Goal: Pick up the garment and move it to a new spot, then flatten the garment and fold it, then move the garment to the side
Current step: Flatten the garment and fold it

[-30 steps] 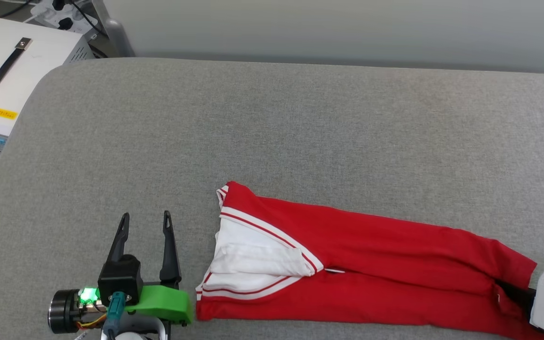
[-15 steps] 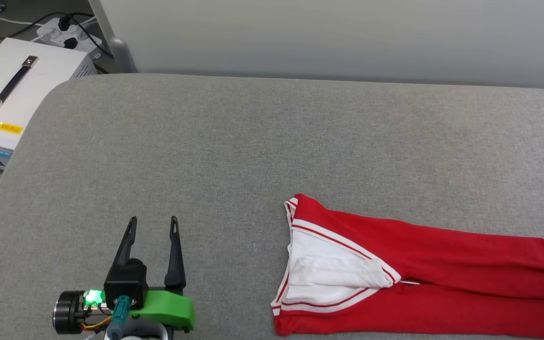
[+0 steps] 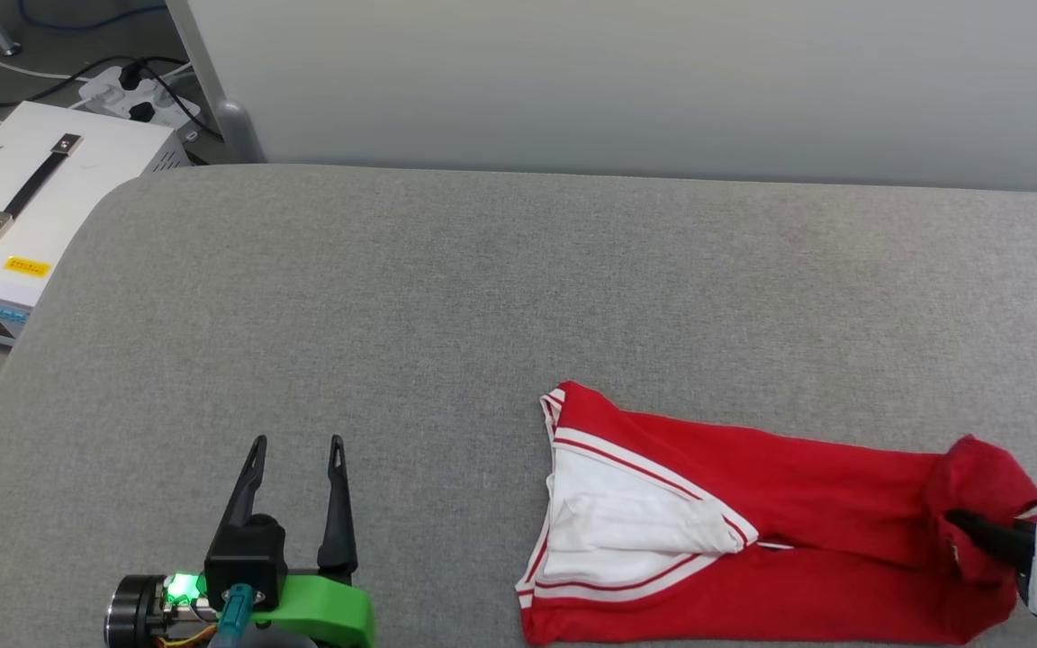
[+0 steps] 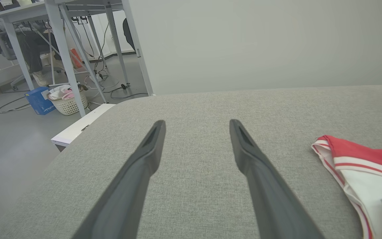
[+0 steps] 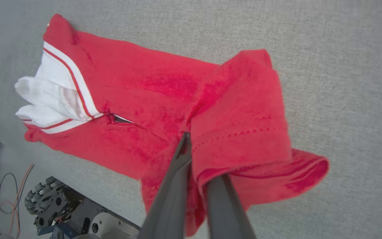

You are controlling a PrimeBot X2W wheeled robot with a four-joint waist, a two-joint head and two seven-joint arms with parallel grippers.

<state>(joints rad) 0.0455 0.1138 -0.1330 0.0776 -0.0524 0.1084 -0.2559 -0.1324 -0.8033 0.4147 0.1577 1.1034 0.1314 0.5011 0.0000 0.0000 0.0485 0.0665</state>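
Head view: the garment was seen lying at the lower right of the frame on the grey fabric-covered desk. It was folded lengthwise into a long red band, with a white sleeve and its red-and-white striped trim turned up at the end nearest the frame's centre. The opposite end of the cloth, at the right edge, was lifted and curled over. The right end effector was clamped on it there, its dark fingers drawn together around the red fabric. In the right wrist view, a fold of the hem with a stitched line across it was draped over one finger, while the other finger lay bare beside it. The left end effector was held at the lower left of the head view, over the desk and well apart from the garment, with its fingers spread wide. A white box with a black handle was visible at the upper left, beyond the desk's rounded corner.
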